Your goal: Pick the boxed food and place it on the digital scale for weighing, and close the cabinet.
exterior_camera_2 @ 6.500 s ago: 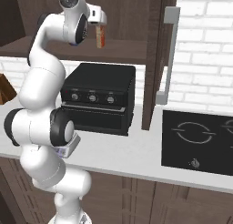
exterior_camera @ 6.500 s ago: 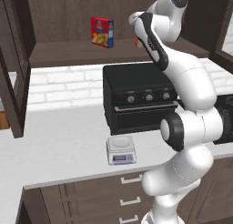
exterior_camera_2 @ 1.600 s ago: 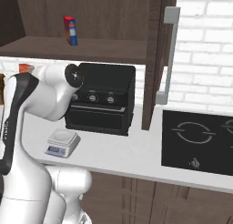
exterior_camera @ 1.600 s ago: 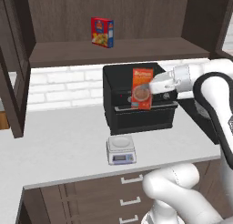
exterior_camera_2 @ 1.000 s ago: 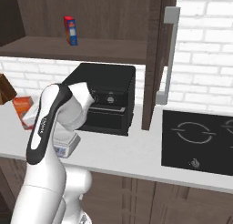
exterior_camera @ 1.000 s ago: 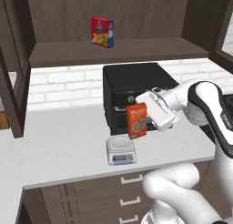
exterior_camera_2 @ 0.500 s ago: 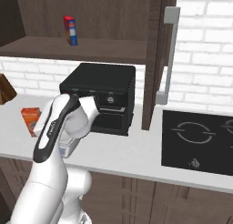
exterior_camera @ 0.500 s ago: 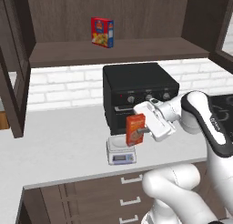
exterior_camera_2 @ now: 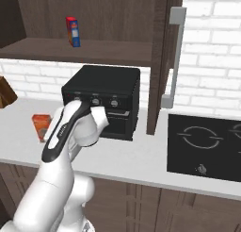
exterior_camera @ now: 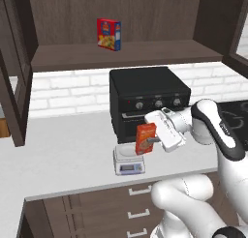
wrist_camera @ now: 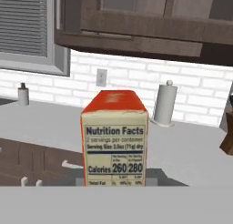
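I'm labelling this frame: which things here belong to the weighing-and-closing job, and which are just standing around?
Job:
- boxed food, held in the gripper
- digital scale
- cabinet, open

Bystanders:
- red-and-blue box on the shelf
- black oven
- paper towel roll
- cooktop

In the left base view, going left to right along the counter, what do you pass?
Digital scale → boxed food, upright above the scale's right part → gripper, shut on the box → black oven, behind them against the wall.
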